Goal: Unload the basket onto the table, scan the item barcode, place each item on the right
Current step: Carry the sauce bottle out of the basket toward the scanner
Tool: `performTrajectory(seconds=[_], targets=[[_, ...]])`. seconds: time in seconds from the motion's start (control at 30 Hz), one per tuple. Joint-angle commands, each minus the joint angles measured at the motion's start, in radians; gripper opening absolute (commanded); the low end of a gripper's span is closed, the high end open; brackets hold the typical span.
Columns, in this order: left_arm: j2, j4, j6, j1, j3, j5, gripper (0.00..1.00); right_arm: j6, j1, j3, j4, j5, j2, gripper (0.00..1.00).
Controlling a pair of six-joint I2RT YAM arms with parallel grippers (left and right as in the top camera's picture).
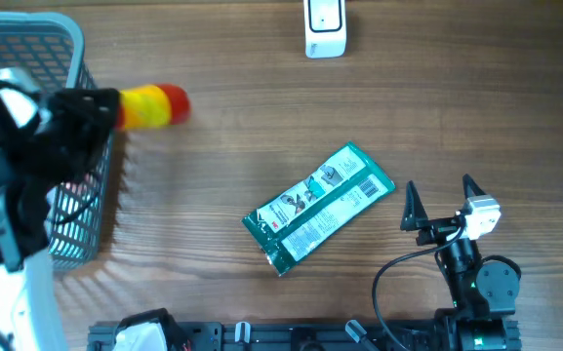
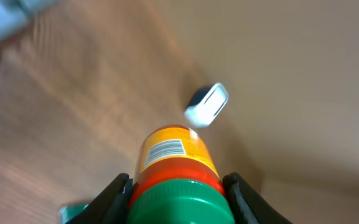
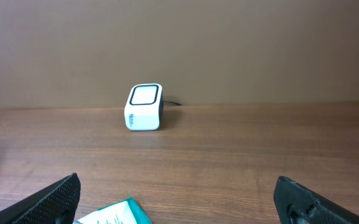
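Observation:
My left gripper (image 1: 105, 107) is shut on a bottle (image 1: 152, 105) with a yellow-orange body, a red band and a green cap, held above the table beside the basket. In the left wrist view the fingers (image 2: 114, 198) clamp the bottle (image 2: 176, 163) near its cap, and its barcode label (image 2: 165, 149) faces up. The white scanner (image 2: 207, 104) lies beyond the bottle's far end. It stands at the table's far edge (image 1: 325, 27), also in the right wrist view (image 3: 145, 107). My right gripper (image 1: 442, 200) rests open at the front right, holding nothing.
A green and white packet (image 1: 318, 207) lies flat in the middle of the table, its corner showing in the right wrist view (image 3: 114, 214). A blue plastic basket (image 1: 37, 58) stands at the far left. A black rail (image 1: 261, 336) runs along the front edge.

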Motion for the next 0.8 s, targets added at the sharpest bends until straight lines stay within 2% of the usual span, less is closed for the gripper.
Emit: performTrajectory(seconds=[0.0, 0.2, 0.43, 0.53, 0.77], targets=[[0.072, -0.053, 0.049, -0.113, 0.003, -0.124, 0.26, -0.006, 0.004, -0.001, 0.005, 0.018, -0.003, 1.0], [0.203, -0.119, 0.053, -0.225, 0.003, -0.198, 0.28, -0.006, 0.004, -0.001, 0.005, 0.018, -0.003, 1.0], [0.365, -0.106, 0.052, -0.307, 0.001, -0.248, 0.25, -0.006, 0.004, -0.001, 0.005, 0.018, -0.003, 1.0], [0.43, -0.094, 0.053, -0.351, 0.001, -0.323, 0.22, -0.006, 0.004, -0.001, 0.005, 0.018, -0.003, 1.0], [0.533, -0.033, 0.052, -0.504, 0.001, -0.551, 0.24, -0.006, 0.004, -0.001, 0.005, 0.018, -0.003, 1.0]])
